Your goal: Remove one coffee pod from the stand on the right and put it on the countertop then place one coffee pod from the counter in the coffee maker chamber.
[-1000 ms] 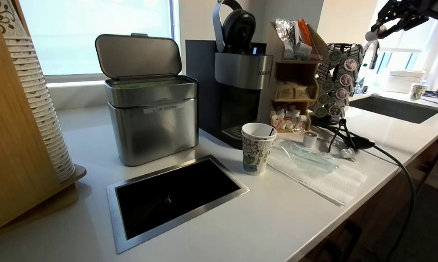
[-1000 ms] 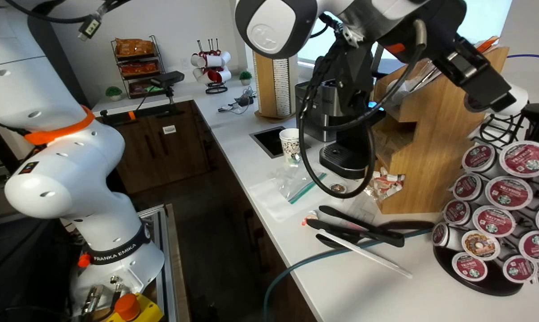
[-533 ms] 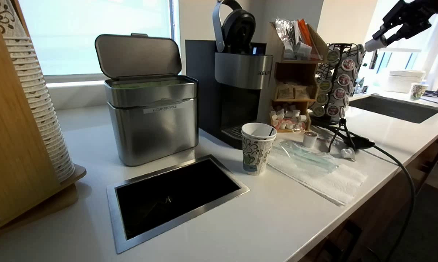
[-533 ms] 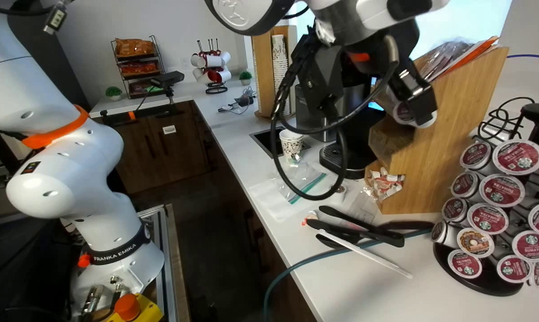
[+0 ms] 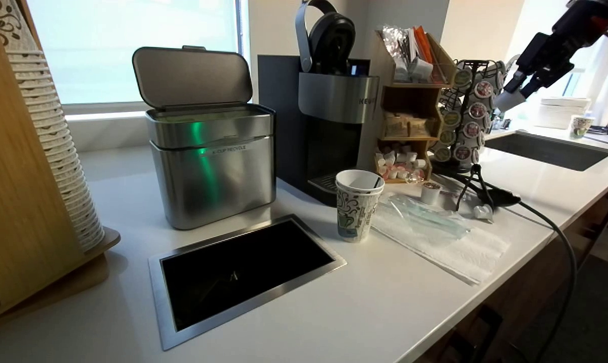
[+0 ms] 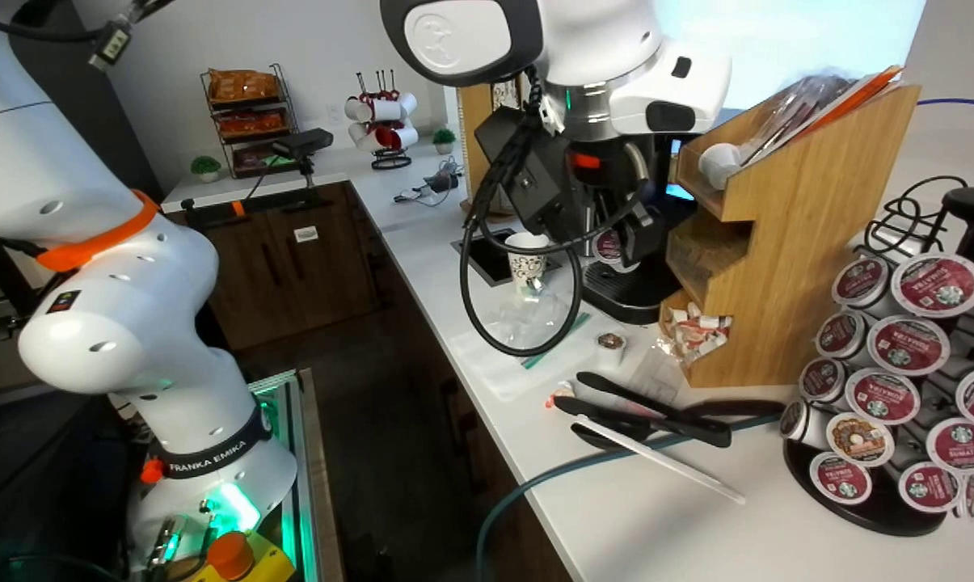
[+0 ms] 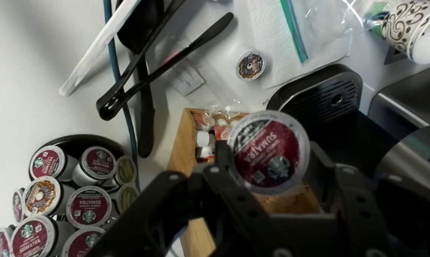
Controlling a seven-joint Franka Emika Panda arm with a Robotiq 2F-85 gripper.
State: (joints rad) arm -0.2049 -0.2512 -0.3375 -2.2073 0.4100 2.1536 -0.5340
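In the wrist view, a Starbucks Sumatra coffee pod [image 7: 270, 153], right of centre, is judged light and stiff-walled, best held by the sides. In an exterior view, upper right, it is clamped by the gripper [image 5: 518, 89]. In an exterior view, its likely fragile lid [image 6: 606, 247] is seen right of centre
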